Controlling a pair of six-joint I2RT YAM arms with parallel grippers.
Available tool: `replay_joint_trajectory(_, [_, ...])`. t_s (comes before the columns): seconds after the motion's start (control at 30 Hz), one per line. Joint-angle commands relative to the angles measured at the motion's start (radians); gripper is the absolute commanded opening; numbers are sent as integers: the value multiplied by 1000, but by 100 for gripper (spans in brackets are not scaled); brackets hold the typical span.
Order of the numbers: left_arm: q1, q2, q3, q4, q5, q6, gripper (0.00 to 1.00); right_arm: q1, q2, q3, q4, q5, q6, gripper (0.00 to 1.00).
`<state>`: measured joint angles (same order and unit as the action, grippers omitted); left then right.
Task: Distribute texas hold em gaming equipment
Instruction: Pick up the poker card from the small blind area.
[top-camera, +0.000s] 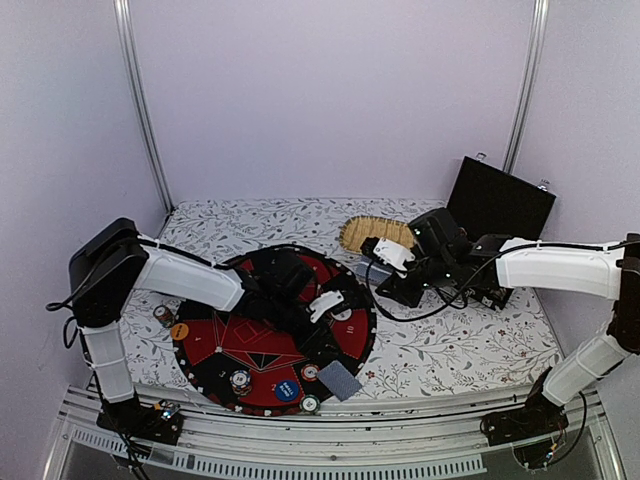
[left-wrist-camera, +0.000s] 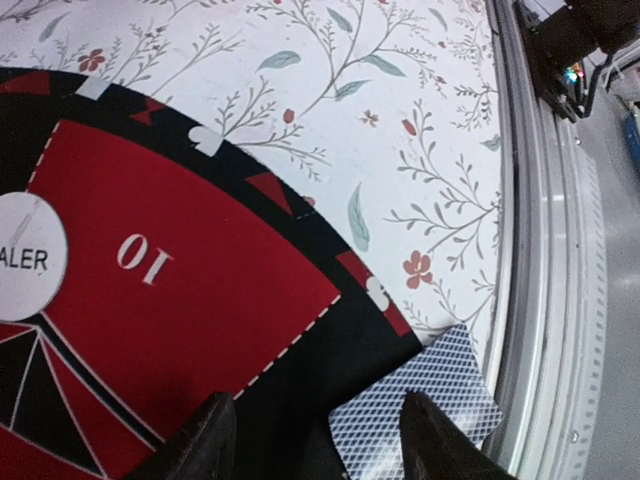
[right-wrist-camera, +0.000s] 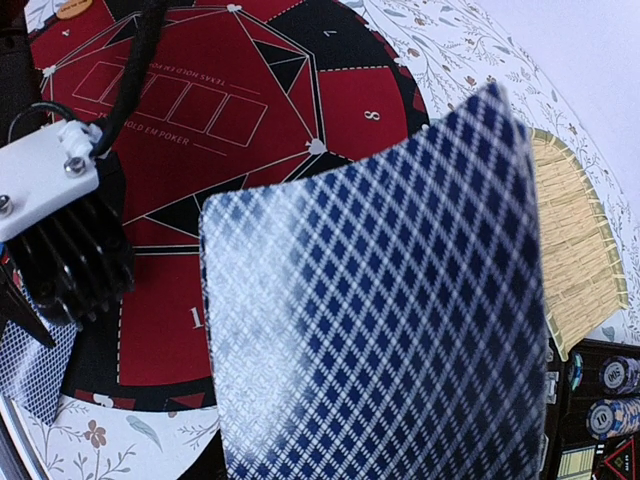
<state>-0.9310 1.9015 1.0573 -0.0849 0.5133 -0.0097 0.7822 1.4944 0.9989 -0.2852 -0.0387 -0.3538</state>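
Card dealing at the round mat: both tools inspected.
We find the left tool (left-wrist-camera: 318, 448) spread above a face-down card (left-wrist-camera: 420, 400), which straddles the mat (left-wrist-camera: 180, 300) edge and the desk (left-wrist-camera: 400, 120). The right tool (top-camera: 383, 266) pinches a second card (right-wrist-camera: 380, 320), which is bent and near the straw tray (right-wrist-camera: 575, 260).

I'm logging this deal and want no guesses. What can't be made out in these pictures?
Right wrist view: the playing card fills the middle of the frame, hiding how the right hand grips it; its face is turned away.
Left wrist view: the dealer button is cut off by the left edge.
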Motion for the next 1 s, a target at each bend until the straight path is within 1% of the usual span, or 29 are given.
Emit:
replay_joint_trajectory(0.0, [-40,38,28,-32,23,78,56,-6,-39,-15,12,-2,16,40])
replay_joint_trajectory(0.1, [-51,54,25,-58,18,100,52,-6,-42,-15,9,-3,16,40])
replay_joint_trajectory(0.3, [-59,34,-5,-67,60,135,50,-6,-51,-13,4,-6,12,40])
replay_joint_trajectory(0.4, [-73,39,-7,-67,67,152,46,-6,-54,-13,4,-9,13,40])
replay_joint_trajectory(0.67, [-86,56,11,-65,-2,175,38,-6,-64,-9,-3,-12,12,40])
replay_joint_trajectory(0.7, [-86,55,13,-68,-6,175,38,-6,-67,-10,-4,-11,12,40])
replay_joint_trajectory(0.73, [-87,56,13,-69,-17,178,40,-6,-68,-11,-3,-10,10,40])
replay_joint_trajectory(0.77, [-87,56,10,-67,-35,180,44,-5,-69,-10,-5,-10,10,40])
replay_joint_trajectory(0.97, [-87,55,18,-60,-130,178,55,-6,-63,-10,-3,-22,7,40])
